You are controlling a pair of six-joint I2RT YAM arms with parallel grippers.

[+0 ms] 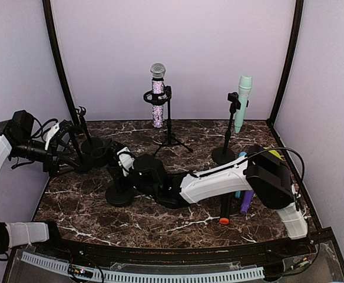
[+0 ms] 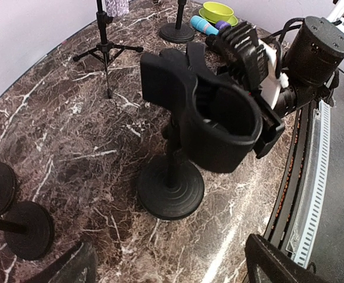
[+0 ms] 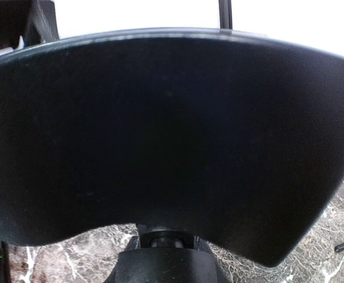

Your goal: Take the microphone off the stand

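A short black stand [image 1: 119, 194] rises from a round base [image 2: 171, 188]. Its clip [image 2: 219, 121] holds no microphone. My right gripper [image 1: 131, 166] reaches in from the right and is shut on that clip, whose black body [image 3: 172, 135] fills the right wrist view. My left gripper [image 2: 172, 262] hovers open above the marble to the left of the base, holding nothing; in the top view it [image 1: 63, 150] is at the far left. A black microphone [image 1: 225, 207] with an orange end lies on the table. A glittery microphone [image 1: 158, 97] and a mint one [image 1: 242, 101] sit in stands at the back.
A tripod stand [image 2: 105, 50] is at the back centre, and a round-based stand [image 1: 224, 154] at the back right. Purple [image 1: 247, 201] and blue [image 1: 240, 157] microphones and a yellow-green bowl [image 2: 218, 10] lie at the right. More stand bases [image 2: 30, 230] crowd the left.
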